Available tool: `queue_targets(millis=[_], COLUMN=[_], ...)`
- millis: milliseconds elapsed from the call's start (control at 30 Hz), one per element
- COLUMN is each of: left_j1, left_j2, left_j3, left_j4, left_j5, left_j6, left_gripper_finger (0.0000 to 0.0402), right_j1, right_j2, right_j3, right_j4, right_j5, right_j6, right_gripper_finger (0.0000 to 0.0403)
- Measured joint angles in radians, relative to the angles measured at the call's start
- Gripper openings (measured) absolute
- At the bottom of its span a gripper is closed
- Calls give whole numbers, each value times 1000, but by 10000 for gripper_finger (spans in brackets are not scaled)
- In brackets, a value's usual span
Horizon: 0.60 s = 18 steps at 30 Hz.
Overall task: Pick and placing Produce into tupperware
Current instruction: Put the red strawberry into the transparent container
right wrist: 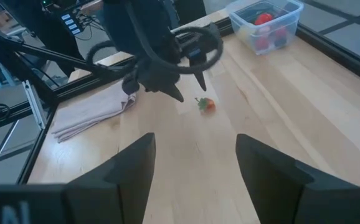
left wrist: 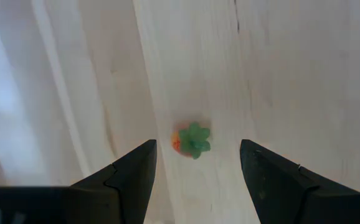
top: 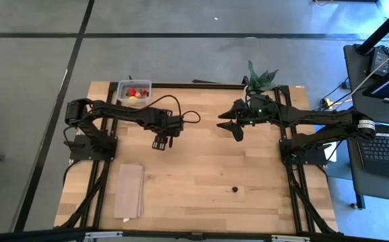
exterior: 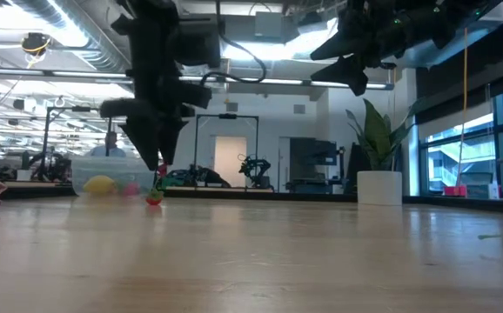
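A small red strawberry piece with a green top (left wrist: 191, 139) lies on the wooden table, also seen in the low view (exterior: 153, 198) and the right wrist view (right wrist: 206, 104). My left gripper (top: 162, 142) hangs open just above it, pointing down, one finger on either side, touching nothing. The clear tupperware (top: 134, 91) stands at the far left of the table with red pieces and a yellow one inside. A dark berry (top: 235, 189) lies near the table's front. My right gripper (top: 231, 124) is open and empty, raised above the middle of the table.
A spiky green plant in a white pot (top: 262, 77) stands at the far edge behind my right arm. A flat tan cloth (top: 129, 190) lies at the near left. Bare wood (top: 201, 168) lies between the two arms.
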<state>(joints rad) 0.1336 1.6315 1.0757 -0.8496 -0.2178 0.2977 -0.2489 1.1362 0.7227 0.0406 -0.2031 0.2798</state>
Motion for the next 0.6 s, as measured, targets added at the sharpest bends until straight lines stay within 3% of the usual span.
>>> queue_targets(millis=[367, 600], left_j1=[4, 5], left_j2=[9, 9], left_j3=[-142, -220], left_j4=[130, 236], left_j5=[-8, -114], left_j6=[-54, -128], left_gripper_finger=[224, 224], right_j1=[0, 0], right_j2=[0, 0], right_j3=[0, 0], right_j4=[3, 10], right_j5=[0, 1], right_j6=[-5, -12], right_gripper_finger=[225, 225])
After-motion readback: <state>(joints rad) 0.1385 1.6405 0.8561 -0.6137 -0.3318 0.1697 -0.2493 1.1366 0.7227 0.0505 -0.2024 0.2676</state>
